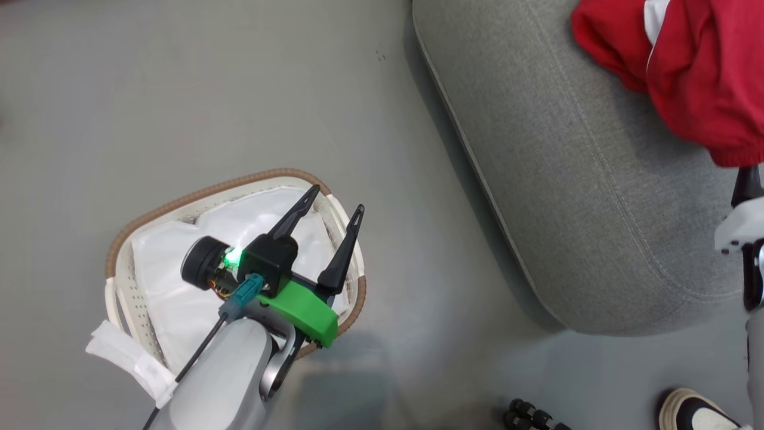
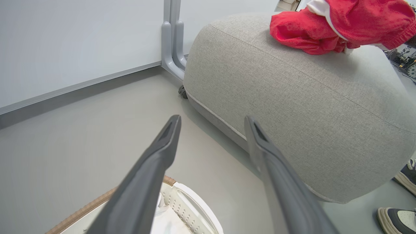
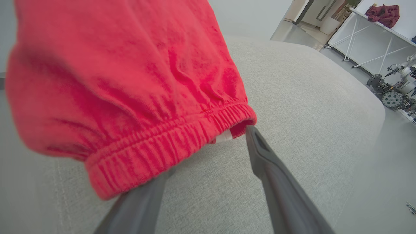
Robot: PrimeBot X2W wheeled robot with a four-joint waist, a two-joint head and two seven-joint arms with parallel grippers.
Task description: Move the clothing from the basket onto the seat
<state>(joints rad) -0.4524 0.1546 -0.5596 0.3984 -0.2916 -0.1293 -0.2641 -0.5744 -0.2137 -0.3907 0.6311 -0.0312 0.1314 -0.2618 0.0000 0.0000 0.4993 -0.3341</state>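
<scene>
The clothing (image 1: 704,71) is a red heap with a white panel, lying on the far right part of the grey seat (image 1: 567,179). In the left wrist view the clothing (image 2: 325,26) rests on top of the seat (image 2: 308,97). My right gripper (image 3: 211,130) is open over the seat (image 3: 308,97). A red elastic hem of the clothing (image 3: 130,81) drapes over its left finger and hides that tip. The basket (image 1: 203,194) stands on the floor at the lower left, with a white liner (image 1: 173,280) in it. My left gripper (image 1: 336,200) hovers open above the basket's right side, holding nothing.
A person's shoe (image 1: 692,412) stands on the floor near the seat's front corner, with small dark wheels (image 1: 525,418) beside it. A grey stand leg (image 2: 172,42) rises by the wall behind the seat. Bare grey floor separates basket and seat.
</scene>
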